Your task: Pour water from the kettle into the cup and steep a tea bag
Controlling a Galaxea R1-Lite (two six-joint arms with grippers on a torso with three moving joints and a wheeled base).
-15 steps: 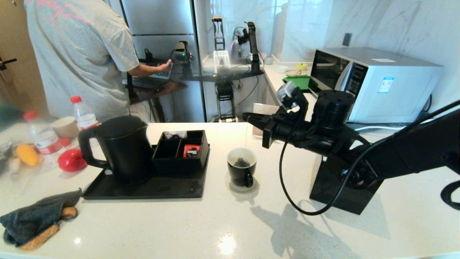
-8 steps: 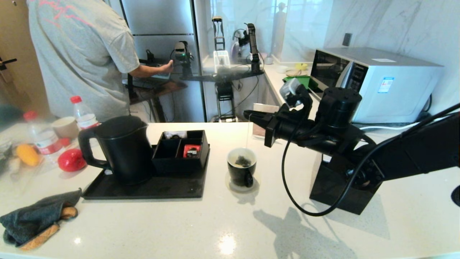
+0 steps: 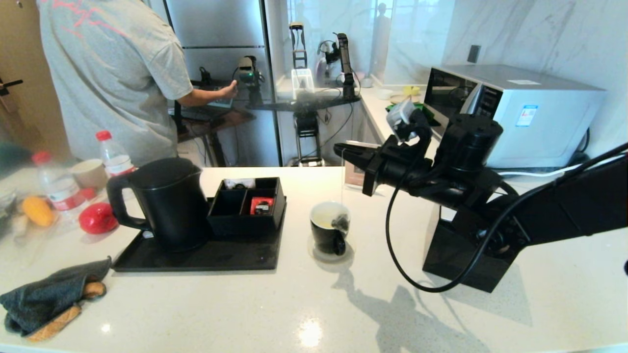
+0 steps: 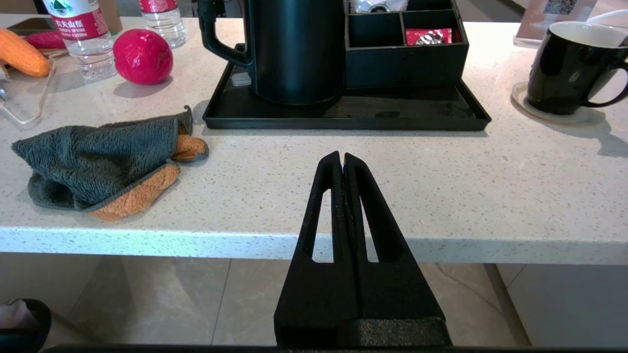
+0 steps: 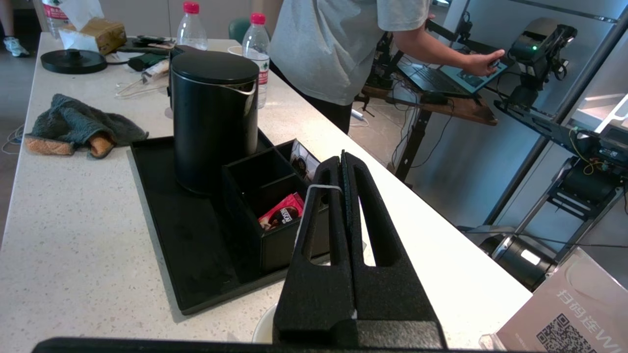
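Pinched shut on a thin white string (image 5: 321,188), the right gripper (image 3: 340,148) hangs level above the cup (image 3: 330,228), with the tea bag (image 3: 339,223) dangling at the cup's rim, a small dark pouch half inside the white interior. Pale water (image 3: 324,219) shows in the bottom of the glossy black cup, which sits on a small round coaster (image 3: 329,255) on the speckled white worktop (image 3: 274,309), its ear handle facing the robot. Just left of it lies a black tray (image 3: 196,257) carrying the matte black kettle (image 3: 164,201), lid closed and loop handle turned left, beside a divided black organiser (image 3: 248,206) with a red packet (image 3: 261,203) in one compartment. Farther left stand two red-capped plastic bottles (image 3: 112,154), a tan paper cup (image 3: 89,174), a red fruit (image 3: 97,218) and an orange one (image 3: 37,211); a grey-and-orange cloth (image 3: 49,299) is bunched at the near left corner. A black box (image 3: 466,260) sits under the right arm, a microwave (image 3: 510,113) behind it. A person in a grey shirt (image 3: 108,73) works at a laptop beyond the worktop. Low before the worktop's front edge, the left gripper (image 4: 342,162) is parked, fingers pressed together on nothing.
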